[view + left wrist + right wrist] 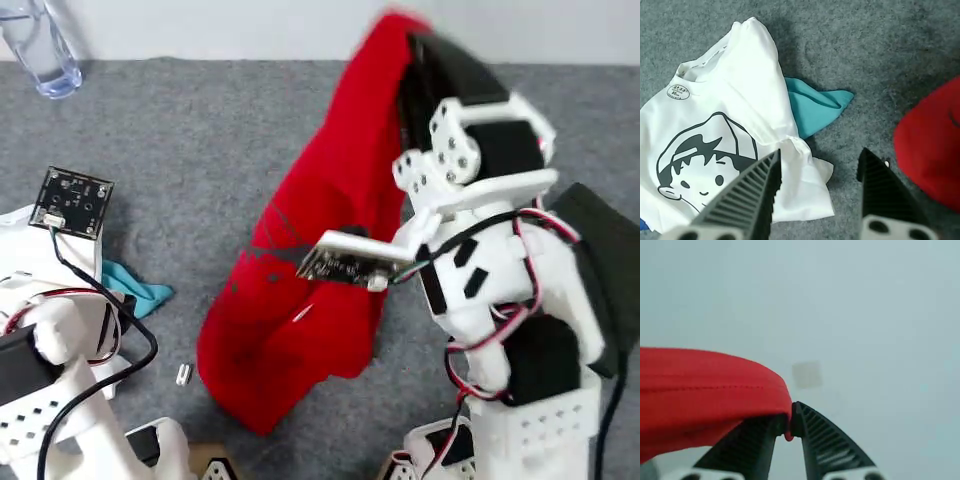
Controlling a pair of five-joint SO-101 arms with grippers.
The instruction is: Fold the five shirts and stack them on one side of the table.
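**Inspector:** State of the right pincer (pixel 791 416)?

**Assistant:** Clenched on the stitched hem of the red shirt (pixel 300 290). The edge is nipped between the jaws. The rest hangs below the pincer, with its lower end bunched on the grey table (pixel 200 150).

**Inspector:** And the left pincer (pixel 820 155)?

**Assistant:** Released, jaws wide apart, grasping nothing. Beneath it lies the white cartoon-print shirt (pixel 715 125), one corner under the gap between the jaws. A teal shirt (pixel 815 107) pokes out from under the white one, just beyond the fingertips. The red shirt's low end sits off to one side, apart from both.

**Inspector:** How will the red shirt handle?

**Assistant:** Light, soft and wholly limp (it drapes and creases under its own weight). There is no breakage risk. I judge the slip risk moderate, since only a thin edge is held.

**Inspector:** Where should it be held?

**Assistant:** In my judgement, a second grip further along the same hem, taken by the left pincer, would let the garment be spread flat for folding. Hems and seams are preferred, as stitched cloth is thicker and less apt to slide out
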